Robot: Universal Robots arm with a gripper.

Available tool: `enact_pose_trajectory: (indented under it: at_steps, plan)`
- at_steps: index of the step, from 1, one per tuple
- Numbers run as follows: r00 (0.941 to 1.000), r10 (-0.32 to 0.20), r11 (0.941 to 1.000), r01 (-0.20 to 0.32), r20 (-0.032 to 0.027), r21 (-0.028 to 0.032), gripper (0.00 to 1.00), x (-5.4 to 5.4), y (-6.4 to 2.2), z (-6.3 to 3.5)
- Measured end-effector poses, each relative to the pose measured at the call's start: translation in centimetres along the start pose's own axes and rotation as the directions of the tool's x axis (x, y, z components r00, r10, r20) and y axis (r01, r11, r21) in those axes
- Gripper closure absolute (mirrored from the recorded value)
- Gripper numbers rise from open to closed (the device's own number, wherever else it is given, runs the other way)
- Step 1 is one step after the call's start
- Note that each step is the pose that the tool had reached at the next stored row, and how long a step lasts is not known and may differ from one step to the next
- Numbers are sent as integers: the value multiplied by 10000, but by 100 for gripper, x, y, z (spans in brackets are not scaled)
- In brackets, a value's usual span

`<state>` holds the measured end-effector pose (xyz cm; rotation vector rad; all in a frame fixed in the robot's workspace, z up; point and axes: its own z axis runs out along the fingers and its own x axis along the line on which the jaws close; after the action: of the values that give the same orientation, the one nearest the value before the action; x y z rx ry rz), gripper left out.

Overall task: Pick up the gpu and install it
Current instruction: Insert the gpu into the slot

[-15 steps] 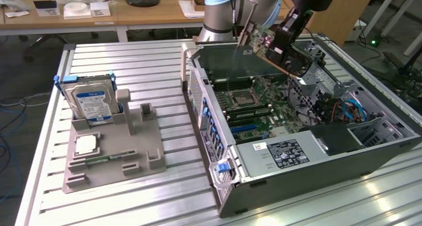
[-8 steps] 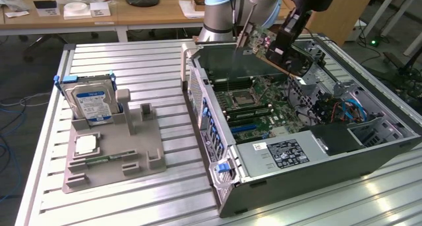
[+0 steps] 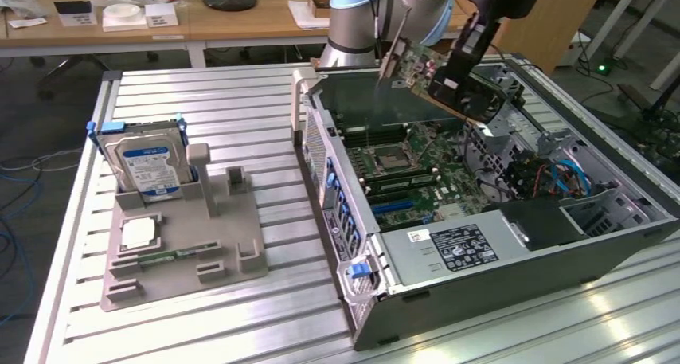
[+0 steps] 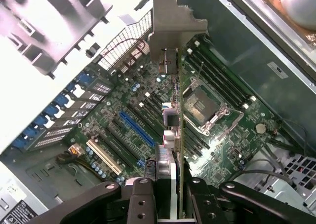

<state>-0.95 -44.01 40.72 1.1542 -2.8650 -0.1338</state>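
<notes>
Claw (image 4: 170,192) clamped on the gpu (image 4: 174,135), fingers (image 4: 143,194) pressed to both faces of the card, which is seen edge-on in the wrist view with its silver slot bracket (image 4: 175,24) at the far end from the claw. In the exterior view the claw (image 3: 459,71) holds the gpu (image 3: 451,81) in the air, tilted, green board face and dark cooler side both showing, clear of everything below. Directly beneath the claw: open computer case (image 3: 318,149) lying on its side, motherboard (image 3: 425,185) exposed. Under the held card sit the CPU socket (image 4: 205,105), the memory slots (image 4: 217,81) just beyond it, and the blue expansion slot (image 4: 136,130) plus a white one (image 4: 103,155) off to the other side of the card. Card is not touching any slot. Power supply (image 3: 451,248) with black label lies at the case end farther from the claw, toward the camera; blue cables (image 3: 568,177) to the exterior view's right of the board. Well away from the claw, on the exterior view's left, a grey parts holder (image 3: 212,252) rests on the slatted metal tabletop (image 3: 212,101), with a hard drive (image 3: 149,165) standing upright in it, a small square chip (image 3: 140,232) lying flat and a memory stick (image 3: 165,259) standing on its long edge. Robot arm base (image 3: 356,21) stands behind the case.
</notes>
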Motion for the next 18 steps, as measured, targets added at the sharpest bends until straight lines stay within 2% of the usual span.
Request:
enact_pose_trajectory:
  at_steps: [9,18]
  plan:
    - [9974,-713,9975,713,-72,7,72,2,-2,0]
    - [9897,-1426,9898,1427,-144,10,72,5,-5,-1]
